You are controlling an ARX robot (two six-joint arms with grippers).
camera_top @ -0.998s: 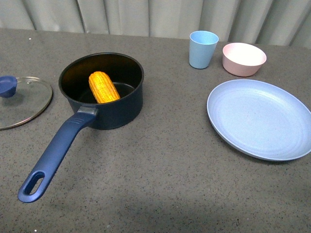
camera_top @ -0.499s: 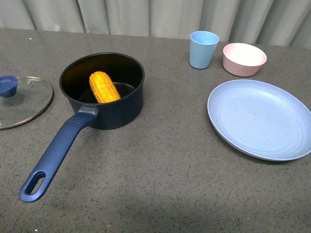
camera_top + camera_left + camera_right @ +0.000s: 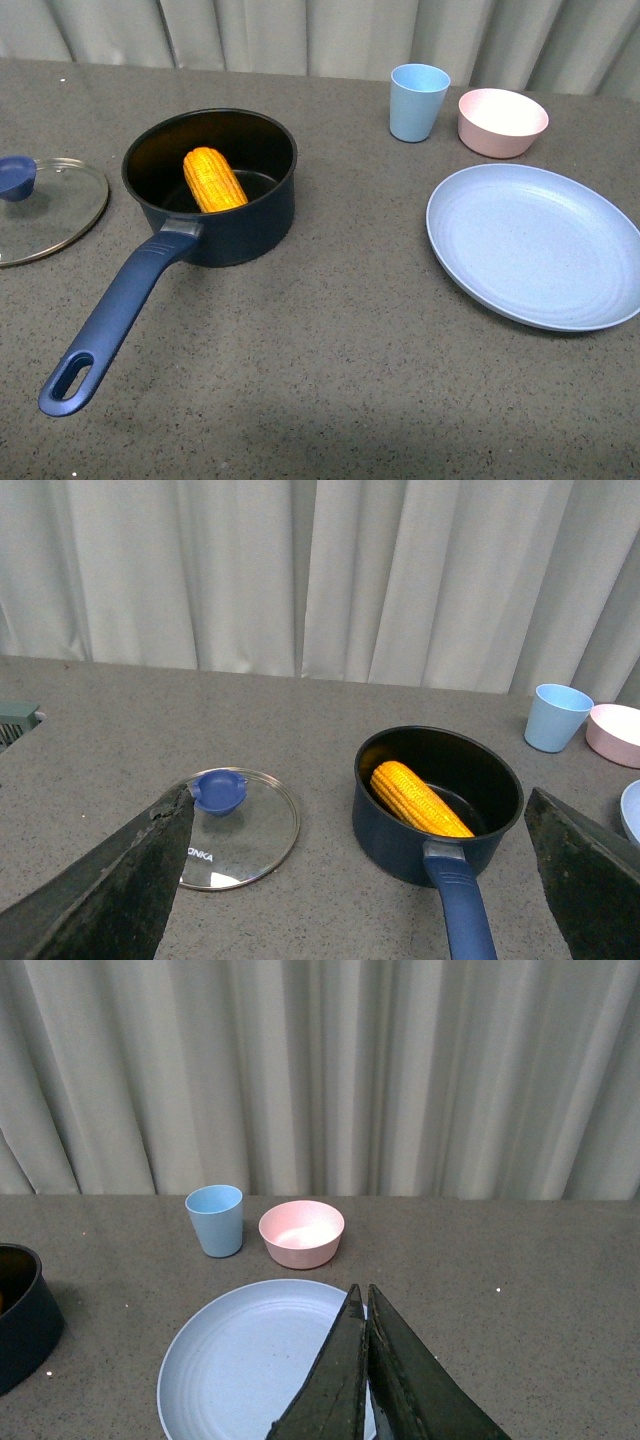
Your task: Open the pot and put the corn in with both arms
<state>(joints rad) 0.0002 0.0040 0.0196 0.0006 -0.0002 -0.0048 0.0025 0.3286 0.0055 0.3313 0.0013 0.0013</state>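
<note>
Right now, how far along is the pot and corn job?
It looks finished. The glass lid lies on the table left of the pot, and the corn lies inside the pot. Nothing is in hand: the left gripper is wide open and empty, the right gripper is shut on nothing, and both are clear of the pot. No step looks left.

Soft even light, sharp focus

Corn [image 3: 214, 179] inside pot [image 3: 245, 228], lid [image 3: 45, 210] to its left, plate [image 3: 535, 245] right
</note>
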